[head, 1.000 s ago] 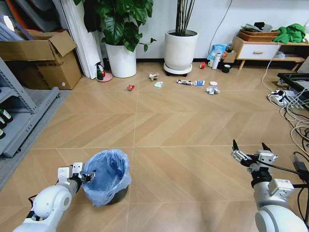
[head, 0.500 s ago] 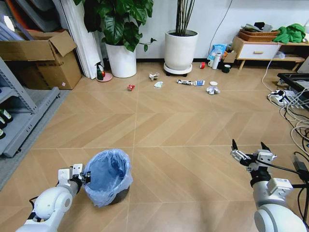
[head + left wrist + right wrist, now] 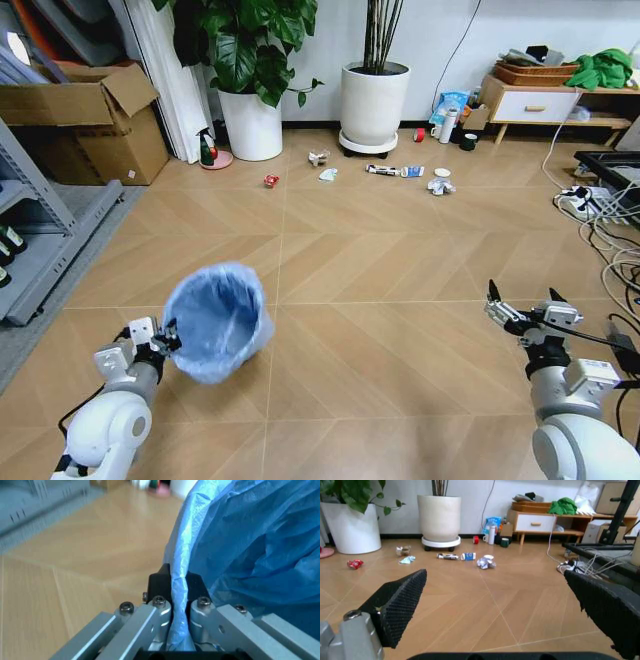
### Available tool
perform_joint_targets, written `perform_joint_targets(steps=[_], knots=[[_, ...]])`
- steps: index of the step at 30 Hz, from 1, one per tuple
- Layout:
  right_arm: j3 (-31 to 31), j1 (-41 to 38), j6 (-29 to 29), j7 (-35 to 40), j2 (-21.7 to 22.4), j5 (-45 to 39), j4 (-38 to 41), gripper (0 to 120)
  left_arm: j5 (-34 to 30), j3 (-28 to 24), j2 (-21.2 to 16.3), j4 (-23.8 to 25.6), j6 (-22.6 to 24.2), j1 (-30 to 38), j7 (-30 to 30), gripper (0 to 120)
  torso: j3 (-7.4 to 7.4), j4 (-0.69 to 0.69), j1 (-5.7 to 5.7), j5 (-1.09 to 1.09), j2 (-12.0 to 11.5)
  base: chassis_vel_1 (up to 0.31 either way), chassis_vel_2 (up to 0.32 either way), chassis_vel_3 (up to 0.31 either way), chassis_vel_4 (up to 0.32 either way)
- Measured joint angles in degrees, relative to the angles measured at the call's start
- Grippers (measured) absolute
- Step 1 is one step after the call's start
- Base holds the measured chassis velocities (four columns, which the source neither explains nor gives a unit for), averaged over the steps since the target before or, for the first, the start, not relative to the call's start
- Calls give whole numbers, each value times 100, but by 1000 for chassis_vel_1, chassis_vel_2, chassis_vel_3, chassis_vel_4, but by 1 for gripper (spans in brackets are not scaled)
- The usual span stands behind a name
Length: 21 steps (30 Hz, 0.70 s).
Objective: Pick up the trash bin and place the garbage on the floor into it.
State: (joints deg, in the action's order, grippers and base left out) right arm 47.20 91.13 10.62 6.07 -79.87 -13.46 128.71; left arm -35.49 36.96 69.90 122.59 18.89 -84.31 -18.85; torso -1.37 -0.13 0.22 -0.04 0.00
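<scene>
Head view has my left hand [image 3: 165, 338] pinched on the trash bin [image 3: 220, 318]'s rim through its slippery bag, bin tilted off the floor, feels light; right hand [image 3: 527, 308] spread wide, empty.

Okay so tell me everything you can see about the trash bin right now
The trash bin is small and round, covered by a crinkly translucent light-blue plastic bag. It is tipped, its open mouth facing the head camera, near the robot's left side above the wooden floor. The left gripper is shut on its rim, pinching the bag. Its inside looks empty.
</scene>
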Motion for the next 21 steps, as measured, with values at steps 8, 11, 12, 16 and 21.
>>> perform_joint_targets(steps=[8,11,12,16,21], knots=[[1,29,-62,-174,-16,39,7,100,641,-30,197,452,-408,-183,-10,0,0,0,0,0,0,0,0,0,0],[-24,34,-84,-202,-19,55,-5,100,727,-61,178,479,-413,-183,3,0,1,0,-1,0,0,-7,18,12,-7],[-28,34,-87,-206,-20,63,-11,100,762,-81,175,480,-412,-183,17,0,1,0,-1,-1,0,-40,53,36,-60],[-36,32,-97,-224,-26,99,-35,100,838,-147,194,446,-402,-182,62,0,1,0,-1,0,0,-88,92,73,-85],[-43,24,-139,-263,-51,145,-81,100,865,-186,197,404,-369,-169,95,0,0,0,0,1,0,-170,161,177,-170]])
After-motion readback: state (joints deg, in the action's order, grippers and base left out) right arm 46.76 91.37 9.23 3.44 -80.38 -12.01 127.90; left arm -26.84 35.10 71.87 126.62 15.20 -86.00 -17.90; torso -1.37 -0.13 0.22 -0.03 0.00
